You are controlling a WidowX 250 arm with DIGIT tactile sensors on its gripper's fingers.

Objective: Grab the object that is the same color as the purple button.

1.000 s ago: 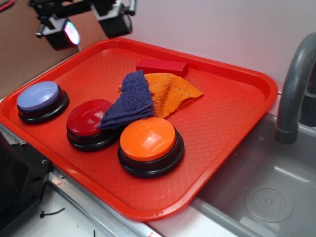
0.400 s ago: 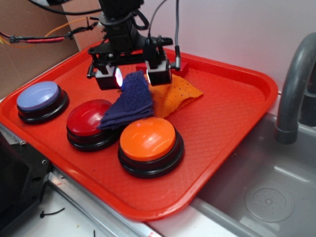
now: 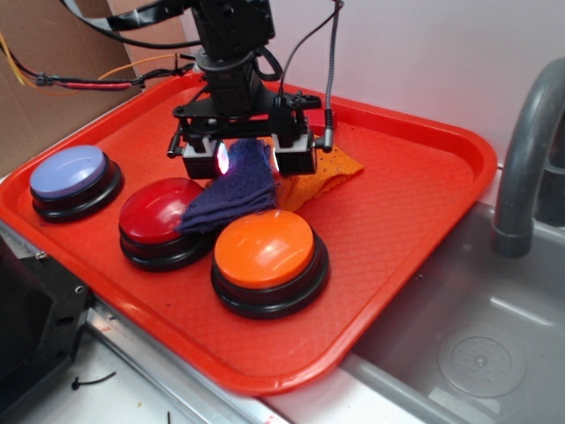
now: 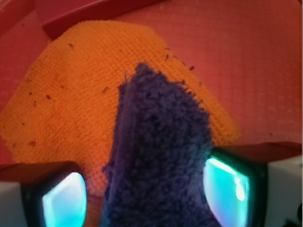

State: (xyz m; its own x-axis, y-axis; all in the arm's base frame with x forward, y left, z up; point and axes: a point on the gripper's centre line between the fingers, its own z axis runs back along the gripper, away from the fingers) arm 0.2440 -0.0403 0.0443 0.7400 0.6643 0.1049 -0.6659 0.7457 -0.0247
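The dark purple knitted cloth lies folded on the red tray, draped onto the red button and over the orange cloth. In the wrist view the purple cloth rises between my two lit pads. My gripper is open, low over the cloth's far end, one finger on each side; the right pad looks close to the cloth, the left stands apart. The purple button, pale lavender dome on a black base, sits at the tray's left edge.
A red button and an orange button stand in front of the cloth. A red block lies behind the orange cloth. The tray rim borders a grey sink with a faucet at right.
My gripper has come down from the upper left of the tray onto the purple cloth and now straddles its far end, still open.
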